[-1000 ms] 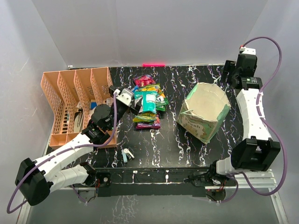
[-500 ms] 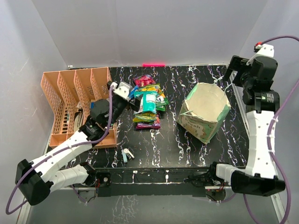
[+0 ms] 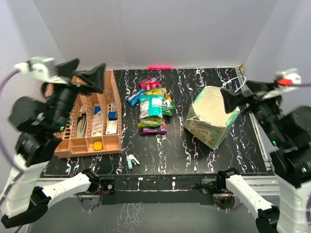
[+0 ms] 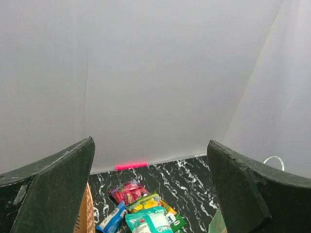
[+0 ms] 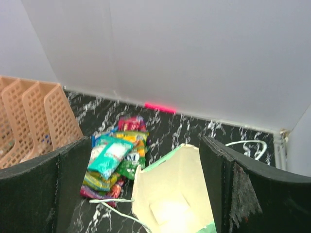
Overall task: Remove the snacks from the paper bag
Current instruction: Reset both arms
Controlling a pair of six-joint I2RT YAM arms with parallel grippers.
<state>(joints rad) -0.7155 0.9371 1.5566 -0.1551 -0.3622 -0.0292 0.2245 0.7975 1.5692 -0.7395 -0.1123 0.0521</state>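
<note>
Left arm (image 3: 34,126), right arm (image 3: 291,141) reared high off table (image 3: 184,155) since second ago. Paper bag (image 3: 213,116) unmoved at right, mouth open. Snacks (image 3: 153,108) heaped beside it, outside. Left gripper (image 3: 83,76) gone from snacks, fingers spread, empty; right gripper (image 3: 244,94) likewise agape.

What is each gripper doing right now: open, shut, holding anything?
Left gripper: open, holding nothing.
Right gripper: open, holding nothing.

Top view looks down from behind; 2 high wrist views face forward, sharing the snacks (image 5: 111,156).
</note>
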